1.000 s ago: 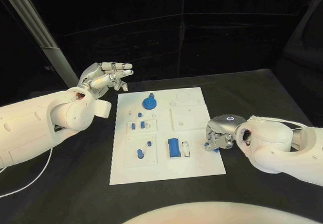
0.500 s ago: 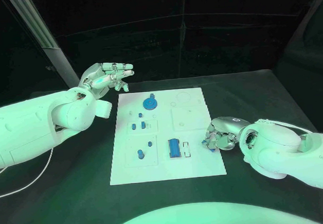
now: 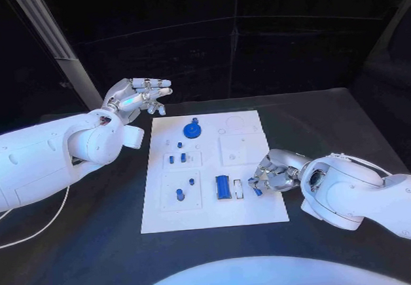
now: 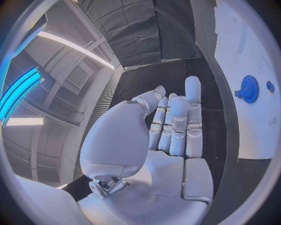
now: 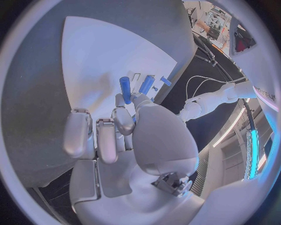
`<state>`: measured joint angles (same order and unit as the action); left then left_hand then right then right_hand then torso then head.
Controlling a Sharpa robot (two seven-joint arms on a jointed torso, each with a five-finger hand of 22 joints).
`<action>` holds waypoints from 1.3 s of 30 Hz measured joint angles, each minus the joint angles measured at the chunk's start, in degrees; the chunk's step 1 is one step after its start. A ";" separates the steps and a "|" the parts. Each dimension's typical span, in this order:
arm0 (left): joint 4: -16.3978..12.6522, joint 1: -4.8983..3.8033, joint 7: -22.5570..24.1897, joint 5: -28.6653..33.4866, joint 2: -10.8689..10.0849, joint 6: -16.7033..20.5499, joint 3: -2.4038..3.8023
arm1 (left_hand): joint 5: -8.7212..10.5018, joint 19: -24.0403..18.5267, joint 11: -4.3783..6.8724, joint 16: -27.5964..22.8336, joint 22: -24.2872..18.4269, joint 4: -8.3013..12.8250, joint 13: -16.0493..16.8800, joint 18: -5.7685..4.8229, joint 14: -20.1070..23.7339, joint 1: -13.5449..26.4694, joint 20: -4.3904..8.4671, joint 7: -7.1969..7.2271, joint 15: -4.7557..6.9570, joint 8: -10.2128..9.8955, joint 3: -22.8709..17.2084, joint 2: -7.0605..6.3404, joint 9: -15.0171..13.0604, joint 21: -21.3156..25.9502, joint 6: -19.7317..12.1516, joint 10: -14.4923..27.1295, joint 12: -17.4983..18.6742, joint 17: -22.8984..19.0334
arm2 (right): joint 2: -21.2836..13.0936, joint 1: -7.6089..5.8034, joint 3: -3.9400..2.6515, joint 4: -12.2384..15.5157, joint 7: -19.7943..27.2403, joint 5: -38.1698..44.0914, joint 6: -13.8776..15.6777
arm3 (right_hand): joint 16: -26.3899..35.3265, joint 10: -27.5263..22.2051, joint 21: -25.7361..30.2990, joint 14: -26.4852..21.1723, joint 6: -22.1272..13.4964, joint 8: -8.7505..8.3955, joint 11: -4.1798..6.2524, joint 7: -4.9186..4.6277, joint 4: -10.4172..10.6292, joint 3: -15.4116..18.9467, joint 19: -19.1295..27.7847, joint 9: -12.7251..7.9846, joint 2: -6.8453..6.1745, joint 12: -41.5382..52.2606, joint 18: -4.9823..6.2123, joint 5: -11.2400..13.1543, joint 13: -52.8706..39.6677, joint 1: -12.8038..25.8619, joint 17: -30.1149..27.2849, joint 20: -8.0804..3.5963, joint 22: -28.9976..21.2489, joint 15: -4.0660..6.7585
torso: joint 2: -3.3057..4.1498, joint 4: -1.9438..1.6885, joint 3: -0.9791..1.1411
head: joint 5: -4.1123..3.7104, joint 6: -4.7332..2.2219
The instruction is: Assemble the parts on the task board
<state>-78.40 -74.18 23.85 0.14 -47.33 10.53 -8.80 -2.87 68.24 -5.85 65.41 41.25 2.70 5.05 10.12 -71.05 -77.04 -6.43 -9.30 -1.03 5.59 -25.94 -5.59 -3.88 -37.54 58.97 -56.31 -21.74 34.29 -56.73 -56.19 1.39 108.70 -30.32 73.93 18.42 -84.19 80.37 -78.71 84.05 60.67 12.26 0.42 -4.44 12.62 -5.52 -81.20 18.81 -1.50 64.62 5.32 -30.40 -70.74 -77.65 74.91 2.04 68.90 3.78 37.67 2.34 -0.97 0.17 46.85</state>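
Head view: white task board [image 3: 253, 214] lies mid-table on the black table [image 3: 100, 255], long edges running away from the robot.
Right hand: right hand [image 3: 272, 175] sits at the board's right edge, near corner side, fingers curled in; right wrist view shows a short blue peg [image 5: 125, 89] at its fingertips, apparently pinched between thumb and a finger.
Left hand: left hand [image 3: 136, 97] hangs off the board's far left corner, above the table, fingers loosely apart, holding nothing.
Parts on board: blue gear [image 3: 192, 129] near the far edge; small blue pins [image 3: 176, 159] mid-board, left side; blue rectangular block [image 3: 223, 186] toward the near edge, just beside the right hand.
Handling, peg: judged light, stiff, smooth moulded plastic; likely slippery against metal fingertips. Best taken across its middle so one end stays free for its hole.
Handling, gear: flat toothed disc with raised hub; hub looks the easier hold.
Materials: board matte white, rigid, with shallow recessed outlines; table cloth-like, dull black; left hand white with silver joints, right hand mostly silver, both hard.
Risk: a small peg could roll or tip if released crooked.
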 measured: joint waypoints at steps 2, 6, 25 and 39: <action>-0.01 0.00 0.00 0.00 0.02 0.00 0.00 | 0.00 0.00 0.00 0.00 0.00 0.00 0.00 0.00 0.00 0.00 0.00 0.00 0.00 0.00 0.00 0.00 0.00 0.00 0.00 0.00 0.00 0.00 | 0.67 0.00 0.00 -0.37 0.00 -1.22 0.23 | 0.00 0.00 0.00 0.00 0.11 -0.02 0.00 0.11 0.13 -0.14 0.00 0.20 -0.36 0.00 -0.01 -0.17 -0.10 0.36 0.00 0.00 0.07 0.00 | 0.02 0.00 0.00 | 0.04 -0.03; -0.02 0.00 -0.01 0.00 0.05 -0.01 0.00 | 0.00 0.00 0.00 0.00 0.00 0.00 0.00 0.00 0.00 0.00 0.00 0.00 0.00 0.00 0.00 0.00 0.00 0.00 0.00 0.00 0.00 0.00 | 1.79 0.00 0.00 -1.17 -0.16 -2.86 0.37 | 0.00 0.09 0.00 0.00 0.61 -0.06 0.09 0.21 0.35 -0.36 0.00 0.30 -0.90 0.32 0.00 -0.24 -0.26 0.90 0.00 0.00 0.14 0.00 | 0.02 0.00 0.00 | 0.08 0.05; -0.06 -0.03 -0.08 0.00 0.24 0.00 0.00 | 0.00 0.00 0.00 0.00 0.01 0.00 0.02 0.00 0.00 0.00 0.00 0.00 0.00 0.00 0.00 0.00 0.00 0.00 0.00 0.00 0.00 0.01 | 5.52 -0.01 0.00 -3.54 -3.09 -4.73 0.75 | 0.00 0.30 0.00 0.00 1.41 -0.07 0.30 0.64 1.39 -0.68 -0.21 0.70 -1.34 0.61 0.00 -0.25 -0.51 2.89 0.00 -0.21 0.13 0.44 | 0.05 0.01 0.04 | 0.33 0.13; -0.06 -0.05 -0.16 0.00 0.29 -0.01 0.00 | 0.00 0.00 0.00 0.00 0.01 -0.16 -0.03 0.00 0.00 0.00 0.00 0.00 0.00 0.00 0.16 0.00 0.00 0.00 0.00 0.00 0.00 0.01 | 6.67 -0.02 0.00 -4.41 -4.31 -3.96 0.12 | 0.00 0.50 0.00 0.00 2.38 0.55 0.51 0.87 2.92 0.85 -0.21 1.45 -1.72 0.60 0.00 0.24 -0.61 5.36 0.00 -0.21 0.12 0.44 | 0.03 0.07 0.04 | 0.35 0.24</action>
<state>-78.46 -74.23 23.69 0.14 -47.04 10.52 -8.80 -2.87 68.24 -5.85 65.41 41.26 2.54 5.02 10.11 -71.05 -77.04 -6.43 -9.30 -1.03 5.59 -25.78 -5.59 -3.88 -37.54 58.97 -56.31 -21.73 34.31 -50.06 -56.21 1.39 104.29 -34.63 69.97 18.54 -84.19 80.87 -78.71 84.05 63.05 12.81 0.92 -3.57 15.55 -4.67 -81.40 20.26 -3.23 65.23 5.31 -30.16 -71.35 -72.29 74.91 1.83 69.02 4.22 37.70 2.41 -0.92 0.52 47.09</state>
